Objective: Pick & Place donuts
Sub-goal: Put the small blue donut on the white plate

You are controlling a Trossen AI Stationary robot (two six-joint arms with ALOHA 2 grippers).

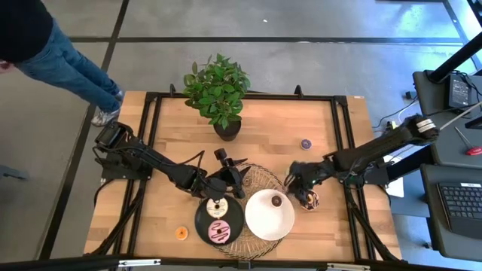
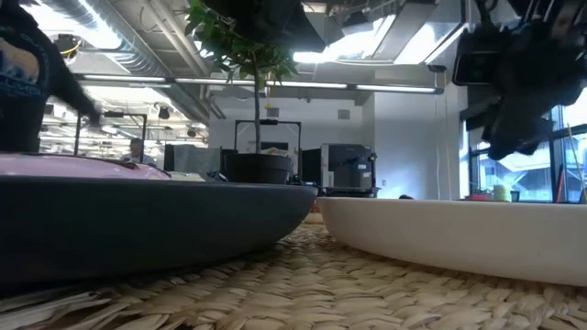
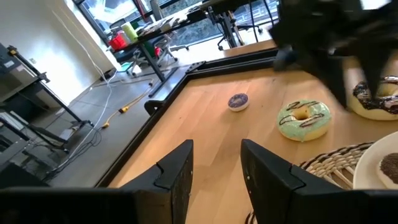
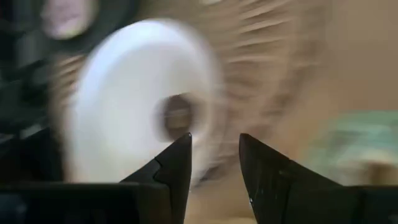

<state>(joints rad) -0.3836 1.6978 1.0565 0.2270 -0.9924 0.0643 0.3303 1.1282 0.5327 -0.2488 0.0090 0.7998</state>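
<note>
On the black plate (image 1: pixel 202 218) lie a cream-white donut (image 1: pixel 218 207) and a pink donut (image 1: pixel 219 231). A brown mini donut (image 1: pixel 276 201) sits on the white plate (image 1: pixel 260 218). An orange mini (image 1: pixel 181 233) and a purple mini (image 1: pixel 306 144) lie on the bare wood. The mint-green donut (image 3: pixel 303 119) and the sprinkled chocolate donut (image 1: pixel 310 199) lie on the table by the mat's right edge. My left gripper (image 1: pixel 228 175) is open and empty above the mat, just beyond the black plate. My right gripper (image 1: pixel 299 181) is open and hangs over the mint-green and chocolate donuts.
Both plates rest on a round woven mat (image 1: pixel 263 177) at the table's near middle. A potted plant (image 1: pixel 218 94) stands at the far middle. A person's legs (image 1: pixel 71 64) show beyond the far left corner. Bare wood lies far right and near left.
</note>
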